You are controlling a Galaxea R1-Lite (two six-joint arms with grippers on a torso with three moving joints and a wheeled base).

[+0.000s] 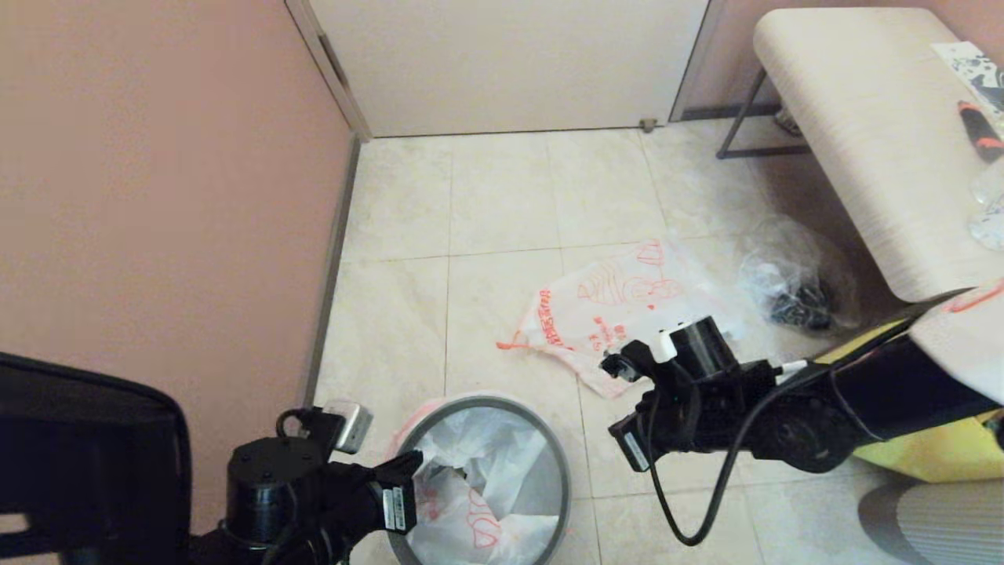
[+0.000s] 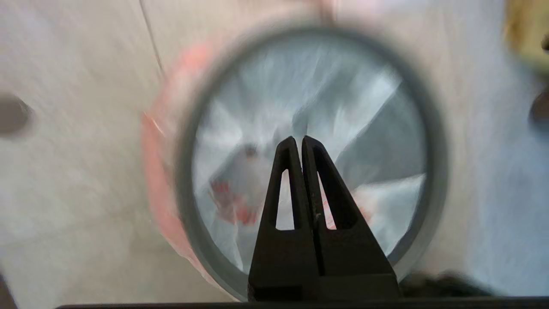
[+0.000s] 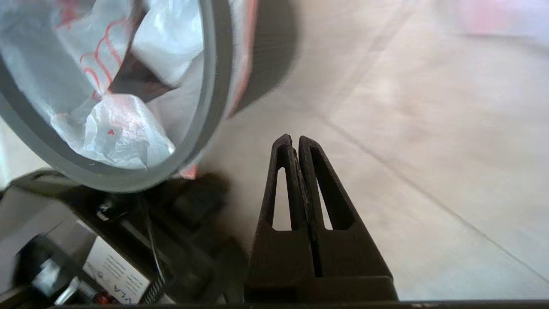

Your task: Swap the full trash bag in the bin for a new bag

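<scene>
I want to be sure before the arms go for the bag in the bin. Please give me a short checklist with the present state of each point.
1. Left pincer over the mouth of the bin: ok.
2. Left pincer open for a grasp: not ok, it is shut and empty.
3. Right pincer ready: not ok, shut, over bare floor beside the bin.
4. Full trash bag in the bin, under the grey rim hoop: ok.
5. New bag within sight on the floor: ok, lying flat beyond the bin.
6. Bag handles free to grab: cannot tell.

The left gripper (image 2: 299,139), jaws pressed together, points into the bin (image 2: 433,171) lined with a white, red-printed bag (image 2: 240,180).
</scene>
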